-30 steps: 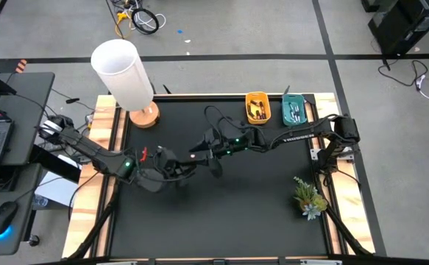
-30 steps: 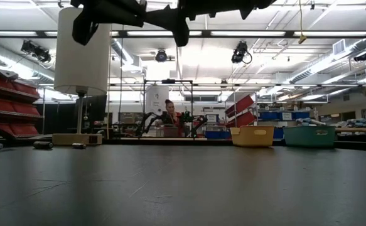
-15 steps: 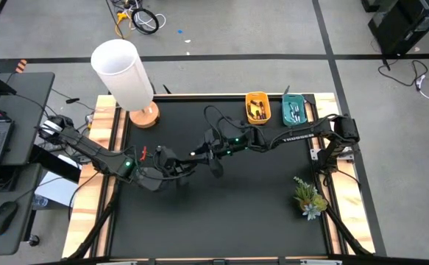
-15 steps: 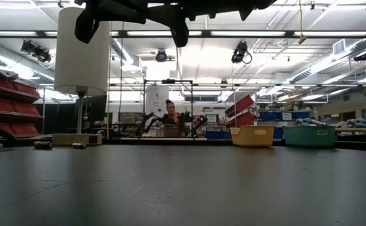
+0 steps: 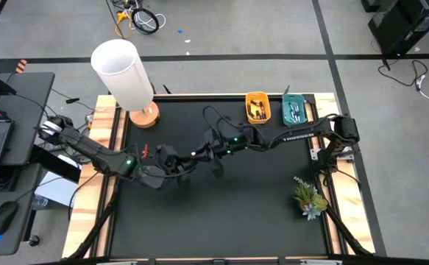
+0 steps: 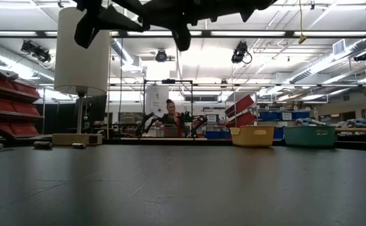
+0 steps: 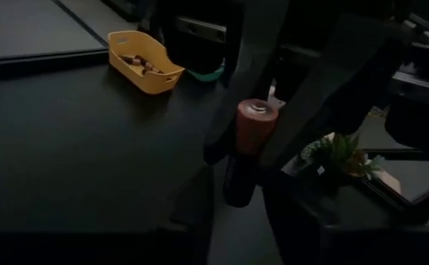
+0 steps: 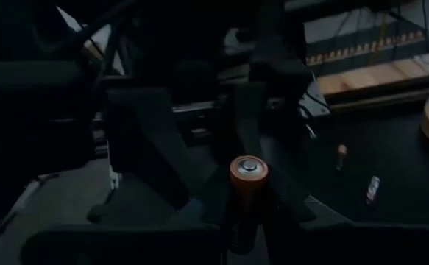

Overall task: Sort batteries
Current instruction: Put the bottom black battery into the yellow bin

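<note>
One battery (image 7: 252,134), copper-coloured at one end and black at the other, hangs in the air over the middle of the table. My right gripper (image 8: 248,215) is shut on it. My left gripper (image 7: 240,215) meets it head-on from the table's left and is open, a finger on either side of the battery's black end (image 7: 239,184). In the high view the two grippers (image 5: 192,155) meet tip to tip. More batteries lie in the yellow tray (image 5: 257,108) and the teal tray (image 5: 294,110). My right gripper pinches the battery between its two fingers (image 7: 227,110) just below the copper end (image 8: 247,175). It comes nearly level from the table's right. The battery is lifted clear of the table, and its copper end faces up.
A white lamp on a wooden foot (image 5: 123,72) stands at the far left corner and a small plant (image 5: 308,197) at the right edge. Two loose batteries (image 8: 341,152) lie on the black mat near the lamp. The trays stand at the far edge, right of centre.
My left gripper has edged toward the table's right, closer to my right gripper, and the two now meet around the battery above the table's middle.
</note>
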`<state>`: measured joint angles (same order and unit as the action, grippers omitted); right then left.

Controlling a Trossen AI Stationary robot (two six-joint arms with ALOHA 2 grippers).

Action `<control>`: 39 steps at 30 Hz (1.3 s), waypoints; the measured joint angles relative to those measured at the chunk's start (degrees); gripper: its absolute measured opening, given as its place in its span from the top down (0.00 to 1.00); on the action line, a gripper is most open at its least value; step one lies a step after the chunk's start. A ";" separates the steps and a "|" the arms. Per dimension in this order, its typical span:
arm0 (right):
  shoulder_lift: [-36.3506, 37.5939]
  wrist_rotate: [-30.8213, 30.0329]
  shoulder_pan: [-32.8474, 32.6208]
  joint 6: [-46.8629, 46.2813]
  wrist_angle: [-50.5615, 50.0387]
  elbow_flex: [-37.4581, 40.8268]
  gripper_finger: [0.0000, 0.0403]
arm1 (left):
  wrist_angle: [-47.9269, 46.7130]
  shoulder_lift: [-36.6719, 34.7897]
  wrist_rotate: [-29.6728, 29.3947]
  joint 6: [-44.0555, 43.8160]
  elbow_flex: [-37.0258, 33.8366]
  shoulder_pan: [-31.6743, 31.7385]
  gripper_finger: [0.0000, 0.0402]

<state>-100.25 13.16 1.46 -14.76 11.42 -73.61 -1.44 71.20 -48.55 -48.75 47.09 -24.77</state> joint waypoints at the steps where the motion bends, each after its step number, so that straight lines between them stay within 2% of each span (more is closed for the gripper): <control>1: 0.01 -0.15 0.22 0.00 -0.70 -0.01 0.87 | -0.25 0.00 0.18 -0.15 0.00 0.20 0.65; 6: 0.02 -1.32 2.28 -0.37 -3.96 0.01 0.87 | -1.69 0.00 2.83 -2.19 0.00 1.69 0.54; 11: 0.44 -2.60 5.05 -0.49 -9.02 0.01 0.87 | -6.00 0.00 4.05 -7.51 0.00 3.08 0.52; 18: 1.37 -15.37 12.76 -0.93 -25.74 -0.01 0.87 | -8.19 0.00 12.53 -11.12 0.00 5.30 0.54; 23: 1.16 -24.15 21.51 -1.45 -39.04 -0.01 0.87 | -10.53 0.00 13.66 -13.26 0.02 5.98 0.55; 27: 1.11 -27.18 29.61 0.81 -42.57 -0.01 0.87 | -11.04 0.00 14.75 -13.27 0.02 5.94 0.55; 32: 1.09 -28.65 38.47 2.77 -43.32 0.65 0.84 | -15.01 0.00 14.93 -15.49 0.11 5.94 0.55; 36: 1.03 -24.29 43.08 3.34 -45.39 1.88 0.79 | -26.86 0.02 15.73 -20.65 2.89 5.96 0.55; 39: 1.03 -22.24 44.01 5.17 -45.82 2.73 0.76 | -36.48 0.02 15.89 -22.15 5.93 6.64 0.55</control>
<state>-99.22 -9.08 45.47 -9.60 -34.40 -70.89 -37.92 71.22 -32.66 -70.90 53.03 -18.13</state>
